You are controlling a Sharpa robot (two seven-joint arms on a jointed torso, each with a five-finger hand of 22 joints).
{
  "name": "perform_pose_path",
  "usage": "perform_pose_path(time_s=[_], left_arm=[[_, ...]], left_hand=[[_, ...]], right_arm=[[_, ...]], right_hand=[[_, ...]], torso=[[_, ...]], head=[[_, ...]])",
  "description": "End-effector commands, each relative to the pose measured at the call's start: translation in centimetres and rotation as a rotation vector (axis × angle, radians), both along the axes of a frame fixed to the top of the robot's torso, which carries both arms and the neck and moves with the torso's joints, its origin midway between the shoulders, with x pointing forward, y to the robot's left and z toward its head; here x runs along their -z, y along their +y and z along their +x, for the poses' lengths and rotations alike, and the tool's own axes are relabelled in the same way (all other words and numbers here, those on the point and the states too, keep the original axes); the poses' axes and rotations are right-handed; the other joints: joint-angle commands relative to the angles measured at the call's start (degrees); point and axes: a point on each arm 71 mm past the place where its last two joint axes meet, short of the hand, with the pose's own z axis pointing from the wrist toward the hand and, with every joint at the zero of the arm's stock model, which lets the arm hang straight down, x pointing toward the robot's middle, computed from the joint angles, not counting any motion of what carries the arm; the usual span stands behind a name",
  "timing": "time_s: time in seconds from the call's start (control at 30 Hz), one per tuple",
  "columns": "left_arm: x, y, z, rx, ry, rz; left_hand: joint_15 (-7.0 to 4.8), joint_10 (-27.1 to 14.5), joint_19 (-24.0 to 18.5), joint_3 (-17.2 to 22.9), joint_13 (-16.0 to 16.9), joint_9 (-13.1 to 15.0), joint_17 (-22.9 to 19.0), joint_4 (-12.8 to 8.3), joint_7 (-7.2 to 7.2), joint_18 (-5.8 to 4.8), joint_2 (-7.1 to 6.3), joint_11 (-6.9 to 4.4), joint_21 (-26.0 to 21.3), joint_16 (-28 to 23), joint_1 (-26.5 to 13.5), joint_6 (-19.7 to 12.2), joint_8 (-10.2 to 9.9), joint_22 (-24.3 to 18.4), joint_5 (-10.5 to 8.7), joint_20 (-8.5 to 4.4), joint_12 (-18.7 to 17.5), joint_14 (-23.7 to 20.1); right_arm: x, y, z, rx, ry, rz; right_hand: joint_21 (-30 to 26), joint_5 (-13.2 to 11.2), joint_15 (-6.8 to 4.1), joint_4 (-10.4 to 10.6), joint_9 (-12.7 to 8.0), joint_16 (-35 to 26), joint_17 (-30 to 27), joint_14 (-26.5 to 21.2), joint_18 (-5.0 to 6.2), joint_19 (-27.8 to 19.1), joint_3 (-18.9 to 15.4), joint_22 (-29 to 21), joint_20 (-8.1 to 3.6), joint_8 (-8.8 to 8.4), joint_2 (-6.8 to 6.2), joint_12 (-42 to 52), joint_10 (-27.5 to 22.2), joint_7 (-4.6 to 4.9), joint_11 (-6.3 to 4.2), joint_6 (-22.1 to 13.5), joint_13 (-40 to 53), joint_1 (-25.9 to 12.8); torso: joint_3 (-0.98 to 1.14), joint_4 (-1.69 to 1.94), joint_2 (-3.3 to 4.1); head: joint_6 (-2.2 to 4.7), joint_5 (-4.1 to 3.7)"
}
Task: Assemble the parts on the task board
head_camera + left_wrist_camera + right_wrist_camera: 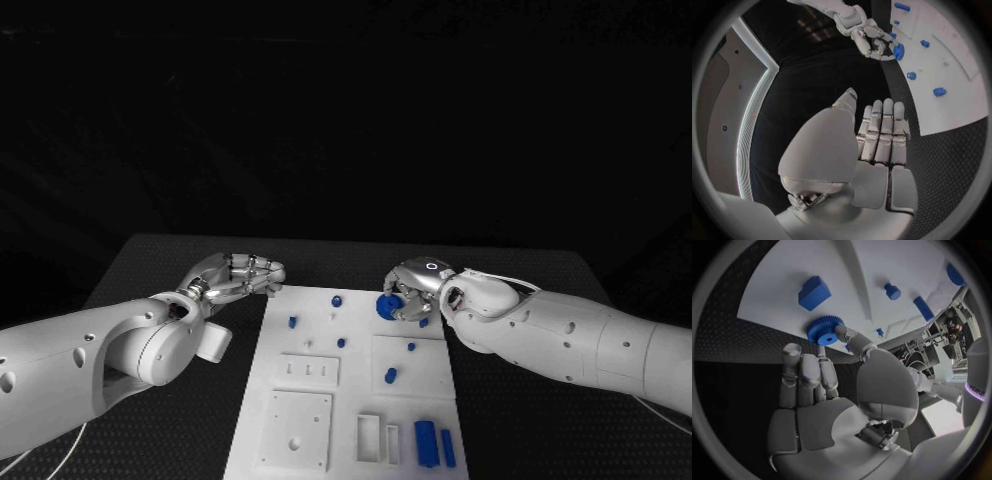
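Note:
The white task board [353,405] lies in the middle of the black table. My right hand [418,285] hovers over the board's far right corner and pinches a blue gear [388,307] between thumb and a finger. The right wrist view shows the gear [824,330] at the board's edge, close to a blue block [814,292]. My left hand [238,275] holds nothing, just off the board's far left corner; its fingers [882,132] lie side by side. Small blue pegs [336,300] stand on the far half of the board.
Two long blue pieces [433,444] lie at the board's near right, beside white slotted frames [371,438]. A square plate with a hole [296,430] and a slotted plate [309,368] sit on the board's left side. Black table [173,260] surrounds the board.

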Motion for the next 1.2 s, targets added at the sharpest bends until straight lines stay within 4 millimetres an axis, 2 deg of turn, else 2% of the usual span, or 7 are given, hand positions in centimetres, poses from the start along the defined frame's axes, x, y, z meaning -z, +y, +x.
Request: perform_pose_path(time_s=[0.03,0.3,0.53,0.7,0.83,1.07,1.2], left_arm=[[-0.2,-0.1,0.0,0.004,-0.010,-0.004],[-0.2,0.0,-0.1,0.003,-0.010,-0.004],[-0.2,-0.1,-0.1,0.003,-0.011,-0.005],[-0.2,-0.1,-0.1,0.004,-0.011,-0.005],[-0.2,0.0,-0.1,0.002,-0.011,-0.005],[-0.2,-0.2,-0.1,0.007,-0.011,-0.007],[-0.2,-0.2,0.0,0.005,-0.011,-0.006]], left_hand=[[0.03,-0.5,-0.2,-0.4,0.0,0.0,0.1,0.0,0.15,1.18,0.17,0.10,-0.4,-0.2,0.2,-0.1,-0.3,1.1,-0.19,-0.04,-0.1,-0.5],[0.04,-0.5,-0.2,-0.4,0.0,-0.1,0.1,0.0,0.16,1.18,0.18,0.11,-0.4,-0.3,0.2,-0.1,-0.3,1.1,-0.18,-0.04,-0.1,-0.5],[0.04,-0.5,-0.2,-0.4,0.0,-0.1,0.1,0.0,0.16,1.18,0.18,0.11,-0.4,-0.3,0.1,-0.1,-0.3,1.1,-0.18,-0.04,-0.1,-0.5],[0.04,-0.5,-0.2,-0.4,0.0,-0.1,0.2,0.0,0.16,1.18,0.18,0.11,-0.4,-0.3,0.1,-0.1,-0.3,1.1,-0.17,-0.04,-0.1,-0.5],[0.04,-0.5,-0.2,-0.5,0.0,-0.1,0.2,0.0,0.16,1.17,0.20,0.12,-0.4,-0.3,0.1,-0.1,-0.3,1.1,-0.18,-0.03,-0.1,-0.5],[0.05,-0.5,-0.2,-0.5,0.0,-0.1,0.2,0.0,0.16,1.17,0.22,0.11,-0.4,-0.3,0.0,-0.1,-0.3,1.1,-0.17,-0.03,-0.1,-0.5],[0.05,-0.5,-0.2,-0.5,0.0,-0.1,0.2,0.0,0.15,1.18,0.24,0.11,-0.4,-0.4,0.0,-0.1,-0.3,1.1,-0.17,-0.03,-0.1,-0.5]], right_arm=[[-0.1,0.3,-0.5,-0.022,-0.056,-0.036],[-2.1,1.8,-1.7,-0.054,-0.156,-0.017],[-3.2,3.3,-2.7,-0.081,-0.234,-0.018],[-3.5,5.1,-3.2,-0.111,-0.276,-0.029],[-3.4,7.0,-3.6,-0.145,-0.287,-0.033],[-2.6,9.7,-3.7,-0.173,-0.278,-0.044],[-1.8,10.5,-3.7,-0.181,-0.266,-0.055]], right_hand=[[0.2,1.3,-0.48,0.3,5.1,0.3,0.1,0.1,2.61,0.2,0.2,0.8,-0.56,0.90,0.67,0.4,0.5,-0.29,-0.14,0.6,3.3,-0.2],[0.3,1.7,-0.64,0.8,5.5,0.3,0.0,0.1,2.61,0.3,0.5,0.8,-0.64,0.99,0.17,0.6,0.9,-0.47,-0.32,1.1,3.5,-0.1],[0.3,-1.4,-0.89,2.7,6.5,0.2,-0.3,0.1,2.61,0.6,2.4,0.6,-0.81,0.79,-1.71,0.6,1.5,-0.74,-0.59,1.7,3.9,0.8],[0.4,-2.9,-0.94,3.7,6.8,0.2,-0.5,0.0,2.61,0.6,3.3,0.6,-0.85,0.53,-2.49,0.4,1.7,-0.79,-0.63,1.8,4.0,1.0],[0.3,-6.2,-0.90,4.9,7.2,0.1,-0.8,-0.1,2.61,0.6,4.5,0.5,-0.85,0.12,-3.33,0.2,1.7,-0.78,-0.59,1.9,4.0,1.3],[0.3,-6.7,-0.88,5.3,7.3,-0.1,-1.1,-0.2,2.61,0.5,4.8,0.5,-0.84,-0.05,-3.62,0.0,1.6,-0.74,-0.58,1.9,4.0,1.4],[0.3,-6.7,-0.88,5.3,7.3,-0.2,-1.2,-0.2,2.61,0.5,4.9,0.5,-0.84,-0.09,-3.62,0.0,1.6,-0.74,-0.58,1.9,4.0,1.5]], torso=[[-0.04,0.00,0.00],[-0.05,-0.09,-0.03],[-0.05,-0.07,-0.08],[-0.03,-0.01,-0.02],[0.00,0.02,-0.02],[-0.07,0.32,0.02],[-0.10,0.34,0.02]], head=[[-0.01,0.11],[0.24,0.41],[0.42,0.50],[0.54,0.69],[0.67,0.86],[0.72,1.03],[0.69,1.11]])
